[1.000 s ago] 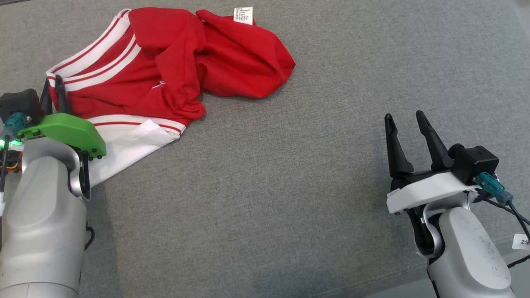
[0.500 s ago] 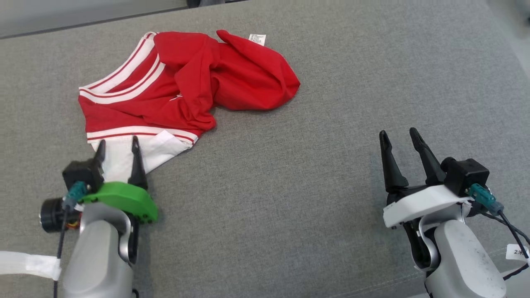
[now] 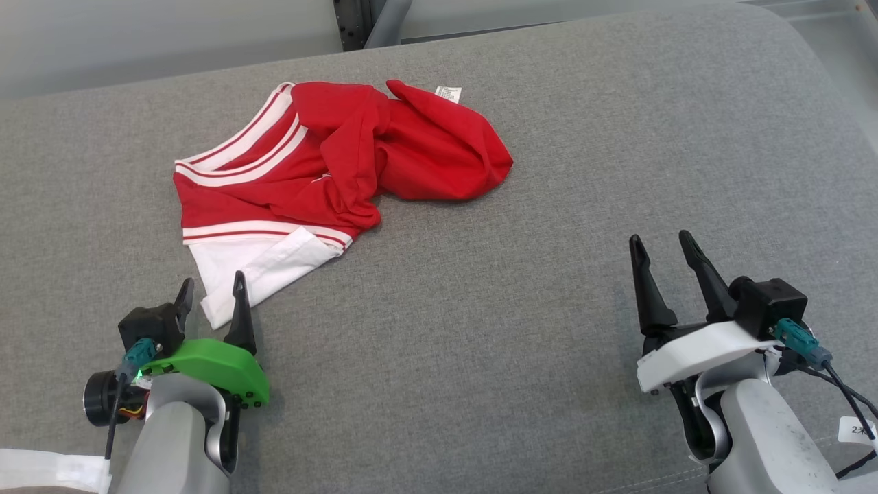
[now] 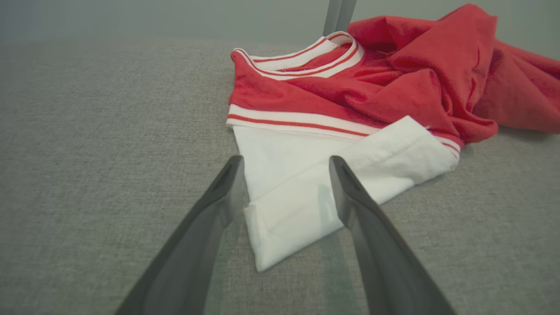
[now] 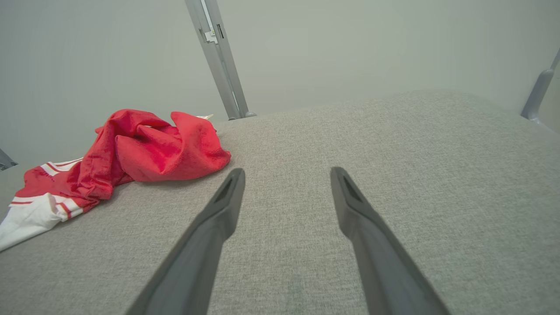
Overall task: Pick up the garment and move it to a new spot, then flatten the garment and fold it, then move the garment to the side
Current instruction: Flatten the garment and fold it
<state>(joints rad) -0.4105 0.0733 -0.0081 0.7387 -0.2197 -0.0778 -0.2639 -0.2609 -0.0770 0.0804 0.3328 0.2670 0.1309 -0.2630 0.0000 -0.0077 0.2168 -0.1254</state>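
On the head view, one crumpled red jersey garment with white striped trim (image 3: 329,165) lies left of centre on the grey woven fabric surface (image 3: 514,309). Its white folded end (image 3: 260,267) reaches the left gripper (image 3: 213,279), whose jaws stand parted and empty. The right gripper (image 3: 659,237) sits well apart from the cloth, also spread and holding nothing.

Left wrist view: the white corner lies between the two dark fingers (image 4: 210,214); contact cannot be confirmed. Judgement: the pick-up is still to be made. Advance low, seat the hem deep between the jaws, and clamp fully before lifting so the bunched layers do not slip.

Right wrist view: the red bulk lies far left, with a grey metal post (image 5: 218,61) behind it.

Count: one garment, two grippers, four fingers, more than one post.
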